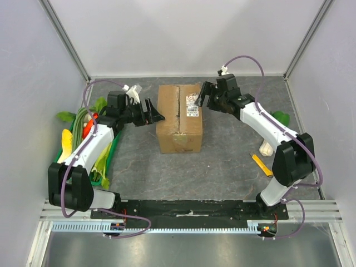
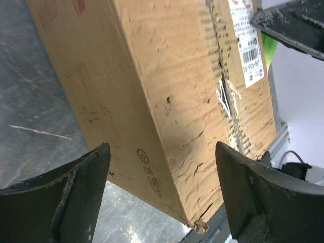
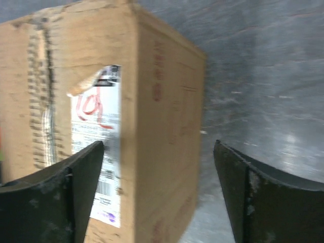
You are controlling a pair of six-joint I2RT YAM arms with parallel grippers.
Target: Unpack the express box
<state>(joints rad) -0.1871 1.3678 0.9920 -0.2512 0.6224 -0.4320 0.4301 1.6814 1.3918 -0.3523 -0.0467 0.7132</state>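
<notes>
Box sits mid-counter, flaps shut. Its taped seam runs away from the arm bases, and the label is on the far right of the top.

Left pincer is just off the box's left side, spread wide and gripping nothing. Right pincer is at the far right top edge by the label, also wide and gripping nothing.

Grey scuffed counter leaves room before and behind the box. Pale walls close three sides.

Vegetables lie left, beside the left arm. A yellow strip and a white piece lie right, well apart from the box.
</notes>
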